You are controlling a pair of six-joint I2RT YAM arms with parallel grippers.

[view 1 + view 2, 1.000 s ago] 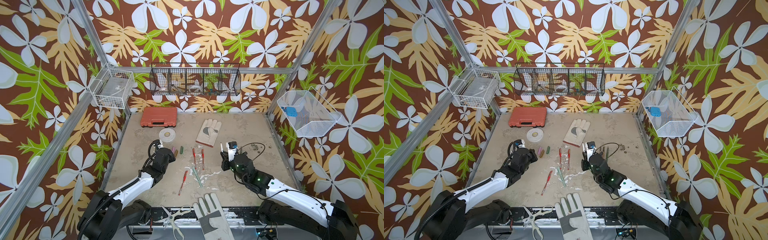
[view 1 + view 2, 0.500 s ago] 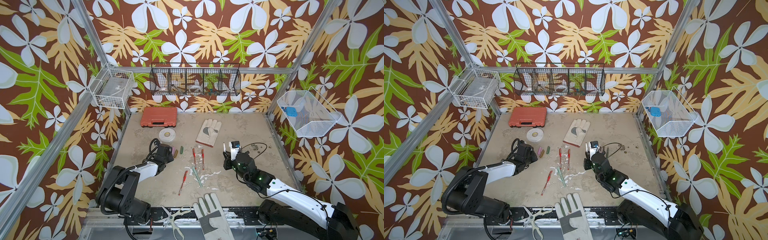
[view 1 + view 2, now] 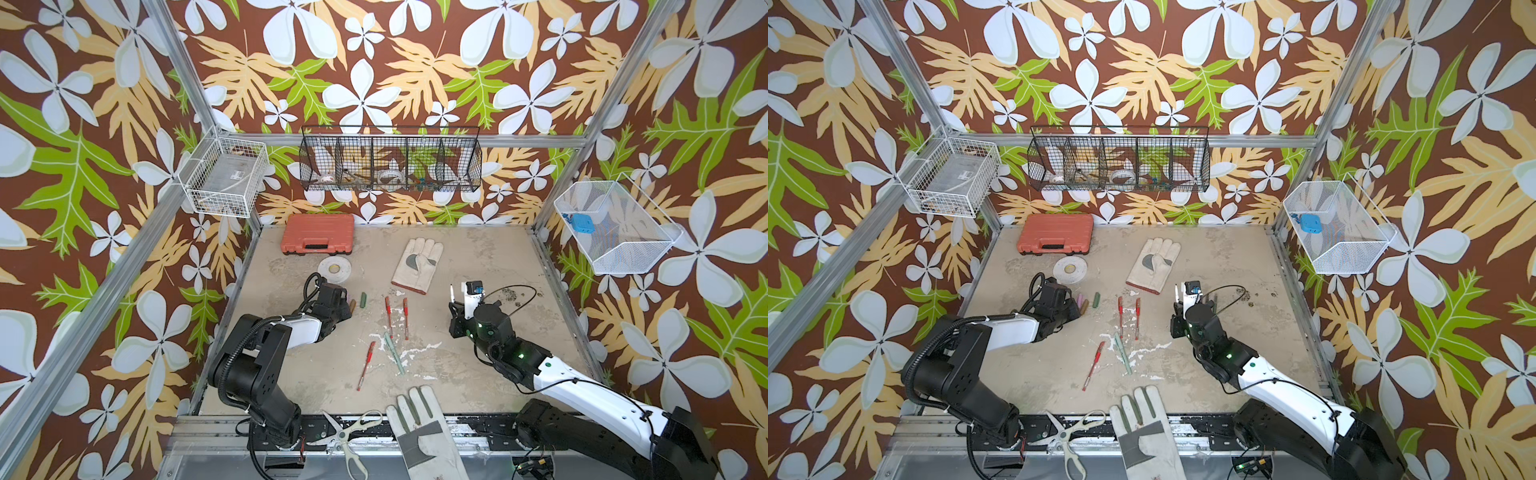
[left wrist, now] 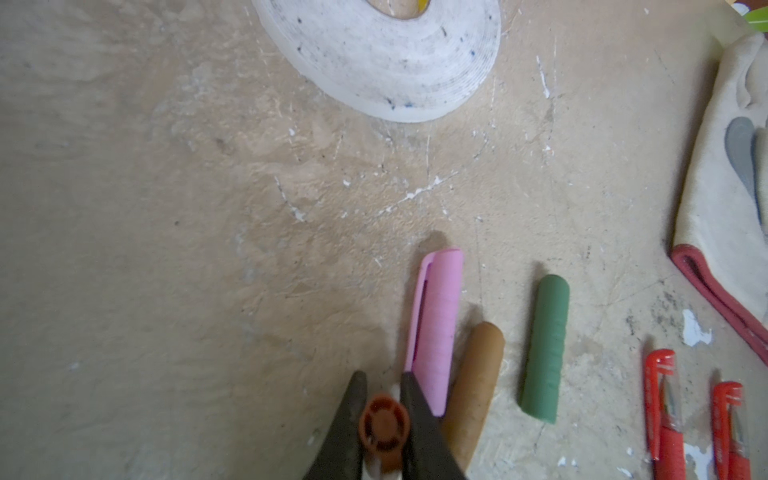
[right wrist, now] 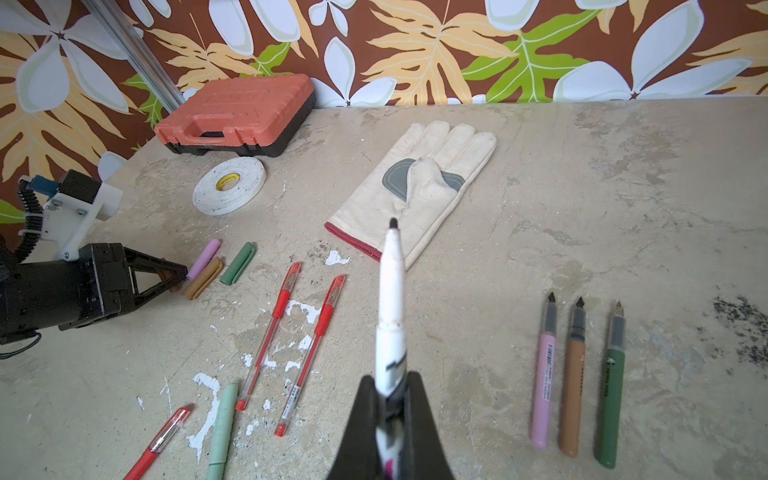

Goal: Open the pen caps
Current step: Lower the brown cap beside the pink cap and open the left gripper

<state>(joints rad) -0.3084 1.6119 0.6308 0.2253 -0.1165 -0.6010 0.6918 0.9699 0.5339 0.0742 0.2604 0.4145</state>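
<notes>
My left pincer (image 4: pixel 382 376) opened around a brown cap (image 4: pixel 384 424), just beside the pink cap (image 4: pixel 436 324); my right pincer (image 5: pixel 391 376) clamped a white marker (image 5: pixel 390 291), well apart from it.

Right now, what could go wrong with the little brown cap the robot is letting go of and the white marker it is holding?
1. The left gripper is opening around the brown cap right beside the pink cap and gold cap. Once let go, it might roll or bump them.
2. The right gripper holds the white marker with its dark tip bare. A swing into the glove could leave ink.
</notes>
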